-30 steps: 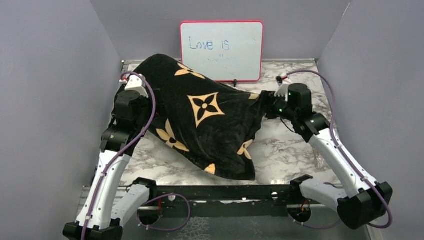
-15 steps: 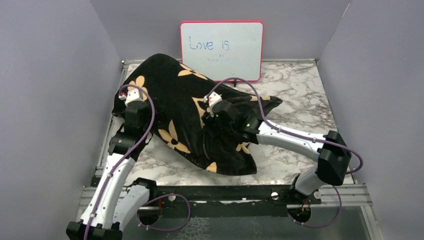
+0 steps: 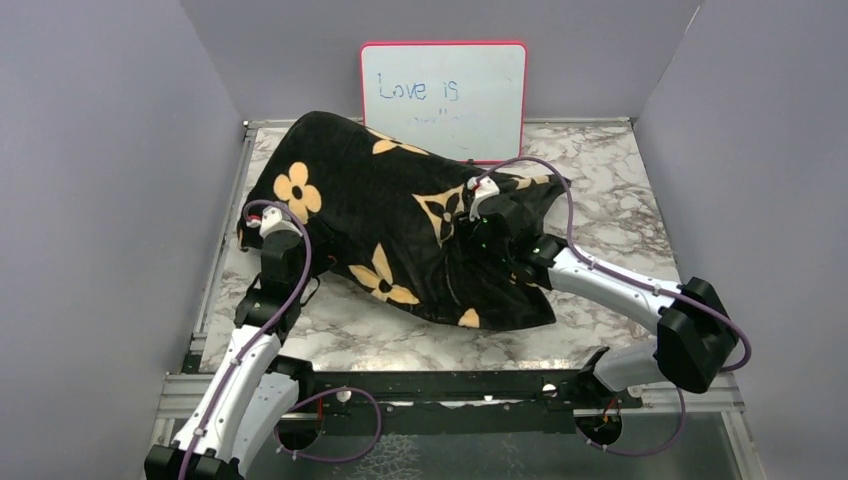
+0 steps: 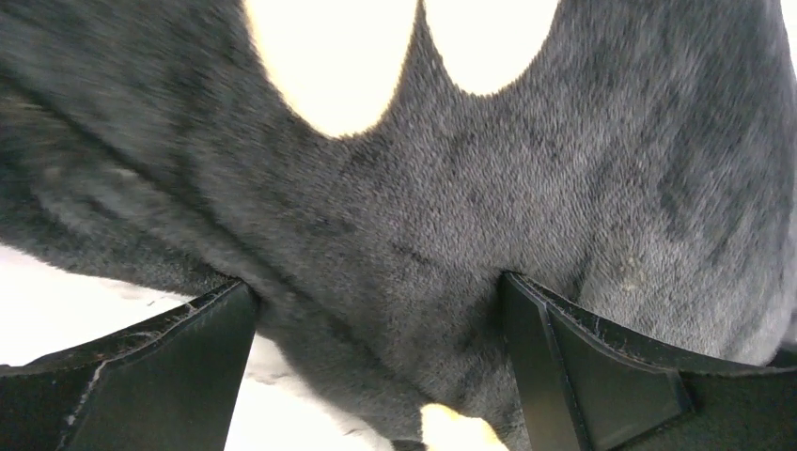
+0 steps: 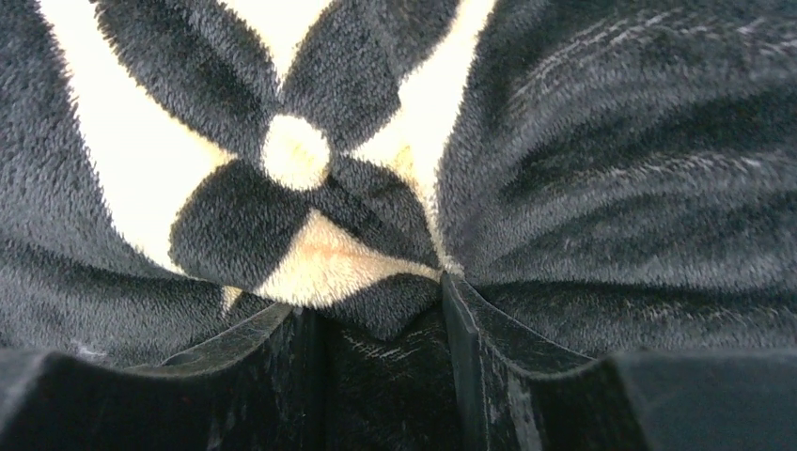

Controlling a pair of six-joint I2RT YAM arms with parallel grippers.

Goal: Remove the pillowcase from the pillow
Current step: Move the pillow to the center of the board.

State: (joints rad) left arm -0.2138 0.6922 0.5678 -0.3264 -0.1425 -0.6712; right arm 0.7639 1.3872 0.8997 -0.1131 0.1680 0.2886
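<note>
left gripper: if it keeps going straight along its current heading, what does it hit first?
The pillowcase. In the wrist view the left gripper has black pile bulging between its spread fingers, apparently already touching, so there is no free travel ahead.

Pillowcase across the table, one gripper at each side.
The pillowcase (image 3: 400, 235) lies mid-table, whiteboard (image 3: 443, 100) behind; left gripper (image 3: 268, 232) at its left edge, right gripper (image 3: 470, 222) on its right part.
</note>
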